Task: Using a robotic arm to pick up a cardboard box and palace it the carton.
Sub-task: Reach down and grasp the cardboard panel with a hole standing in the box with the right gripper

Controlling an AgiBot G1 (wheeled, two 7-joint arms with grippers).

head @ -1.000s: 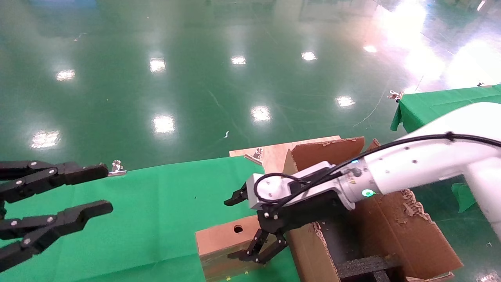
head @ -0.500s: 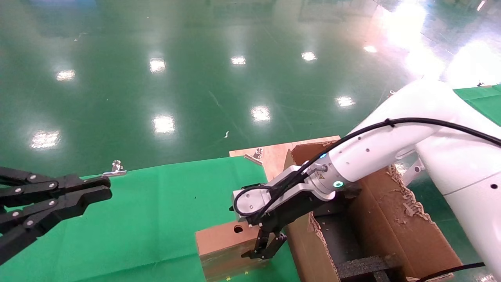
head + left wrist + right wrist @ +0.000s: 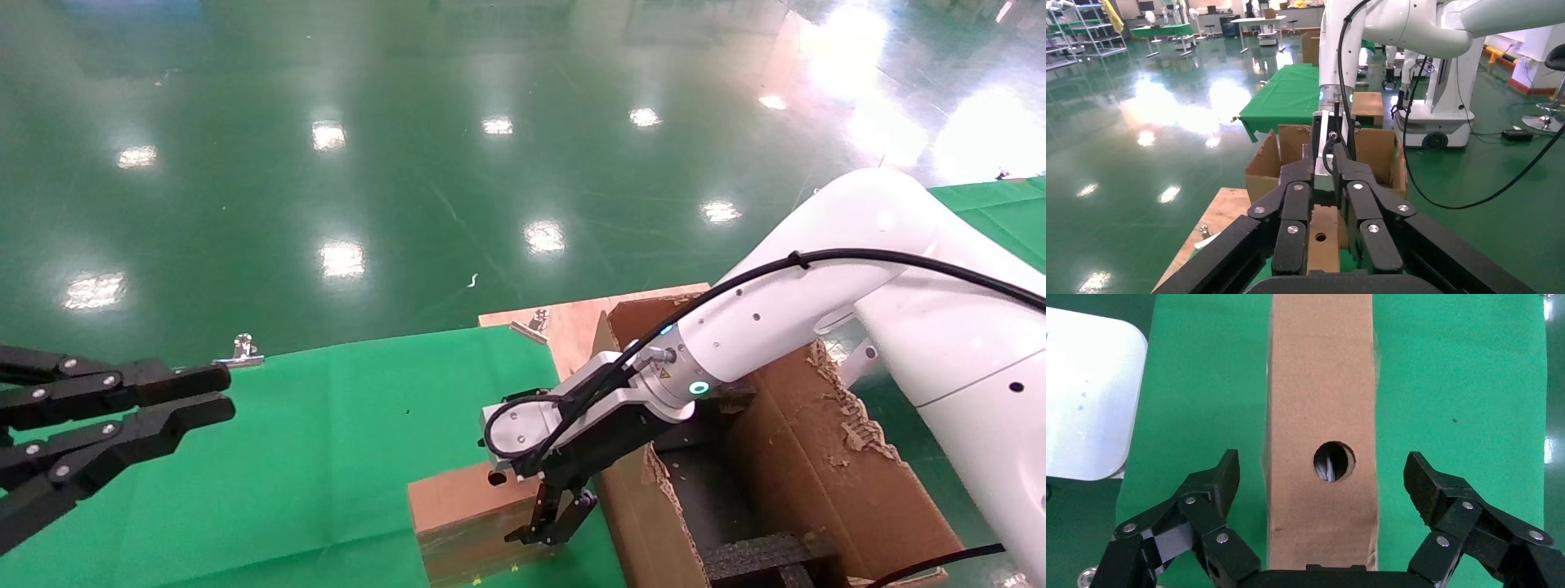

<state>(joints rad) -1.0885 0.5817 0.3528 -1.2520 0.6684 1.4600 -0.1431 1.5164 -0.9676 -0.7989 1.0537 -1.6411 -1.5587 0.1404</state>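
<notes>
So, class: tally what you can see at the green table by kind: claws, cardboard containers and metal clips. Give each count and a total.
Claws: 2, left claw and right claw
Cardboard containers: 2, box and carton
Metal clips: 2, one clip, another clip
Total: 6

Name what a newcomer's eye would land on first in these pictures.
First, the white robotic arm reaching in from the right, its right end effector open and straddling the cardboard box on the green cloth. Next, the torn-flapped carton beside the box. The black left end effector hovers at the far left.
</notes>
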